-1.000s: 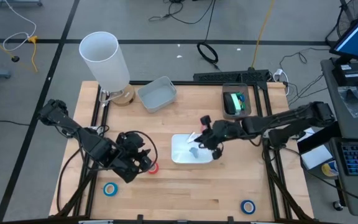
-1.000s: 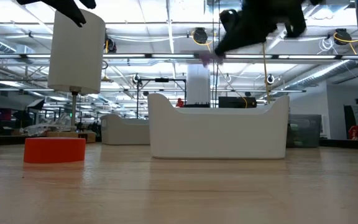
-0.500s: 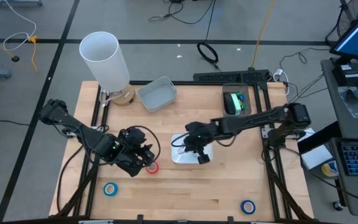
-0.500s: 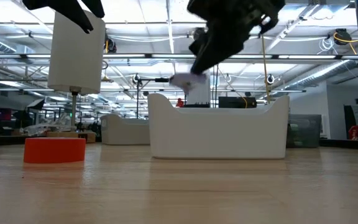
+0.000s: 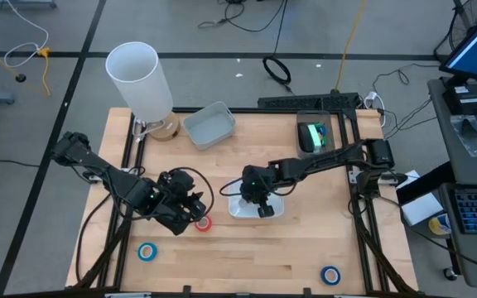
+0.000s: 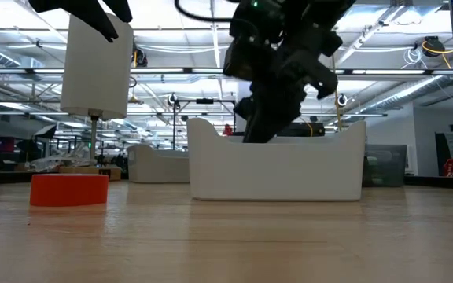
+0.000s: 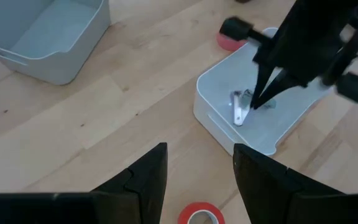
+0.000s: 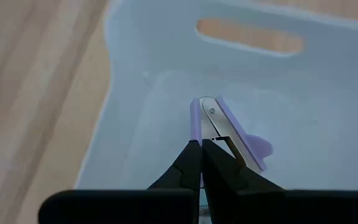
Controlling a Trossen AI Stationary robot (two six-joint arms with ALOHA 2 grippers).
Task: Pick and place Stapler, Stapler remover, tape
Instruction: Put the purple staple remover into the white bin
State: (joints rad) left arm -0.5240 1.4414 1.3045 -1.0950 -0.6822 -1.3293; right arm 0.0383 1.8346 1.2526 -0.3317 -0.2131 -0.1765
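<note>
Lilac stapler remover (image 8: pixel 229 134) in a white bin (image 5: pixel 237 207), red tape roll (image 5: pixel 203 222), pale wood table (image 5: pixel 247 257)

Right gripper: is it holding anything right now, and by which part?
Yes. The right gripper, shut, pinches the lilac staple remover by one end, down inside the white bin. The left gripper holds nothing, above a red tape roll.

Right gripper (image 6: pixel 270 118) tips hidden behind white bin (image 6: pixel 278 161) wall in low view, red tape roll (image 7: pixel 199 214) cut off at left wrist picture's edge, items in clear container (image 5: pixel 315 135) possibly green, too small to identify.
</note>
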